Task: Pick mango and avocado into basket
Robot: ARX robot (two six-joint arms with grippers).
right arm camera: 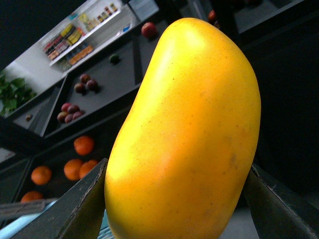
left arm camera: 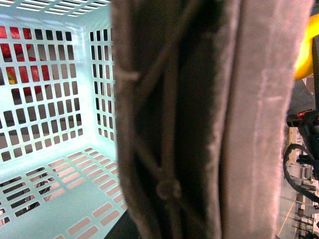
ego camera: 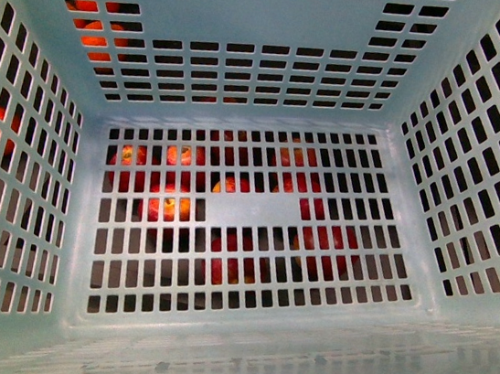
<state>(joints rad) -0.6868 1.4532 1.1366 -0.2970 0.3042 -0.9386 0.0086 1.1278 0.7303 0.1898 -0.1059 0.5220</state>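
Note:
The light teal basket (ego camera: pixel 253 21) fills the front view; I look into it and nothing lies on its slotted floor (ego camera: pixel 251 210). In the left wrist view its brown handle (left arm camera: pixel 249 124) stands right against the camera, with the basket's inside (left arm camera: pixel 50 199) beside it. My left gripper is shut on the handle, and its fingers are hidden. The bright yellow mango (right arm camera: pixel 184 129) stands upright in my right gripper (right arm camera: pixel 174 199), clamped between the two dark fingers (right arm camera: pixel 75 209). A yellow edge of the mango (left arm camera: pixel 306 47) shows past the handle. I cannot pick out the avocado.
Red apples (ego camera: pixel 169 204) show through the basket floor, and oranges (ego camera: pixel 90 32) through its far wall. Behind the mango are dark shelf bins with oranges (right arm camera: pixel 83 145), dark red fruit (right arm camera: pixel 70 112), a small green fruit (right arm camera: pixel 114 59), a red apple (right arm camera: pixel 148 30) and leafy greens (right arm camera: pixel 15 92).

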